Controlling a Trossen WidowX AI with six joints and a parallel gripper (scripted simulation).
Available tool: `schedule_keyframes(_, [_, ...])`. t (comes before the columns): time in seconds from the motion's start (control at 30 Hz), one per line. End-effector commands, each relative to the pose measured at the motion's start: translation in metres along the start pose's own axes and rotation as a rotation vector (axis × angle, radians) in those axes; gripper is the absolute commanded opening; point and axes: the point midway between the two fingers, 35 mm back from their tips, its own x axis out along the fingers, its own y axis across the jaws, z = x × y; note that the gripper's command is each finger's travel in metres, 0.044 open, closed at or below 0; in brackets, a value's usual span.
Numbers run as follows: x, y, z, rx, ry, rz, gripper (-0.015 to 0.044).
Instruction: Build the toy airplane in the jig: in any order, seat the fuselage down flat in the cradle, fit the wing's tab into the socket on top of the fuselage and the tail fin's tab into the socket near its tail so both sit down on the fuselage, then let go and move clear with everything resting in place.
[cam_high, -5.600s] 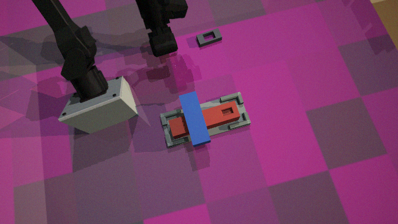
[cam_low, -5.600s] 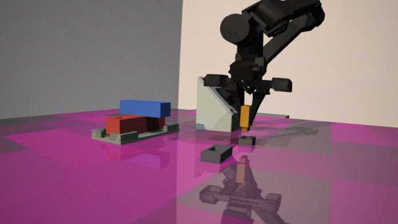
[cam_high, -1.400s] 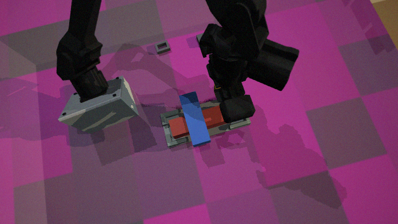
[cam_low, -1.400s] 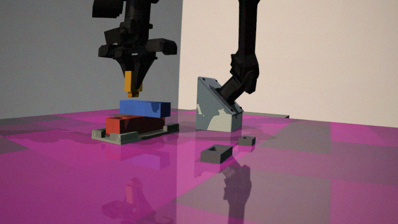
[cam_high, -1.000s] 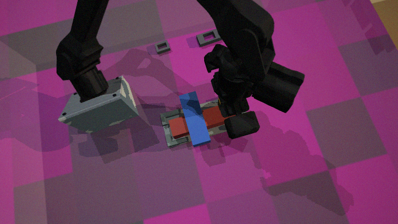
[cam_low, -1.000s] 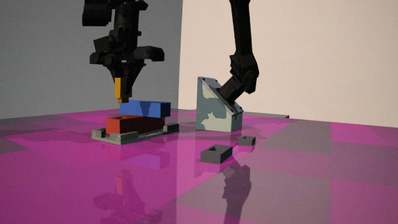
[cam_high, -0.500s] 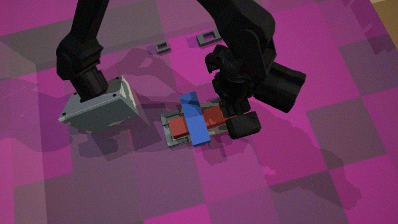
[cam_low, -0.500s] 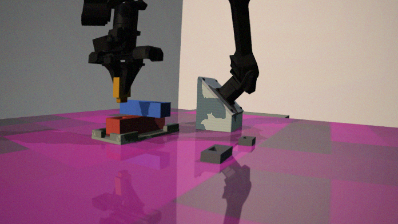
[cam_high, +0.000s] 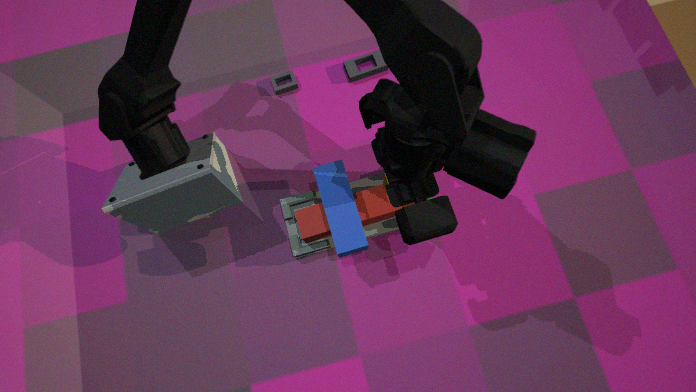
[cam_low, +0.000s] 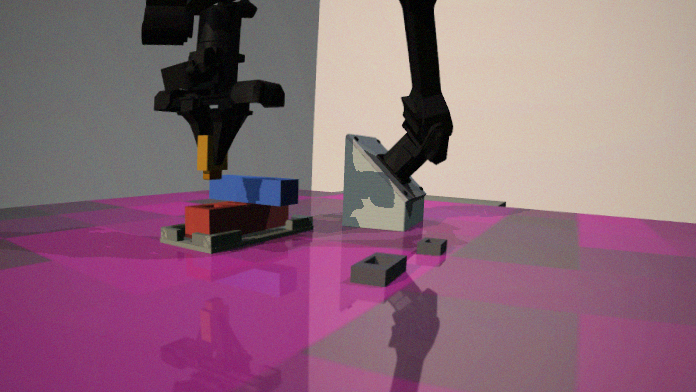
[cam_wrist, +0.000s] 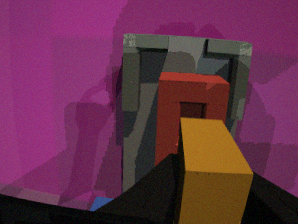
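Note:
The red fuselage (cam_high: 312, 222) (cam_low: 197, 220) (cam_wrist: 192, 92) lies level in the grey cradle (cam_high: 294, 247) (cam_low: 220, 241) (cam_wrist: 131, 80). The blue wing (cam_high: 345, 215) (cam_low: 245, 190) (cam_wrist: 103, 202) lies across its top; the wing's tab is hidden. My gripper (cam_low: 215, 155) (cam_wrist: 197, 165) is shut on the orange tail fin (cam_low: 202, 152) (cam_wrist: 212, 145), which is upright with its tab down. The tab hangs a little above the fuselage's tail end, with a gap in the exterior view. The open tail socket (cam_wrist: 192, 110) shows just beyond the fin in the wrist view. In the top view the gripper hides most of the fin.
A grey wedge-shaped block (cam_high: 175, 200) (cam_low: 370, 200) stands beyond the cradle's nose end, with a black arm part on its slanted face. Two small dark hollow holders, one larger (cam_high: 367, 74) (cam_low: 367, 275) and one smaller (cam_high: 286, 91) (cam_low: 430, 249), stand off to the cradle's side.

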Motion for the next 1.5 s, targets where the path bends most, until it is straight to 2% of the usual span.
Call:
schedule_keyframes(0.0, [0.0,-0.002,0.001,-0.006,0.0,-0.005,0.0067])
schedule_keyframes(0.8, [0.038,-0.002,0.001,-0.007,0.0,-0.004,0.0067])
schedule_keyframes(1.47, [0.04,-0.002,0.001,-0.007,0.0,-0.004,0.0067])
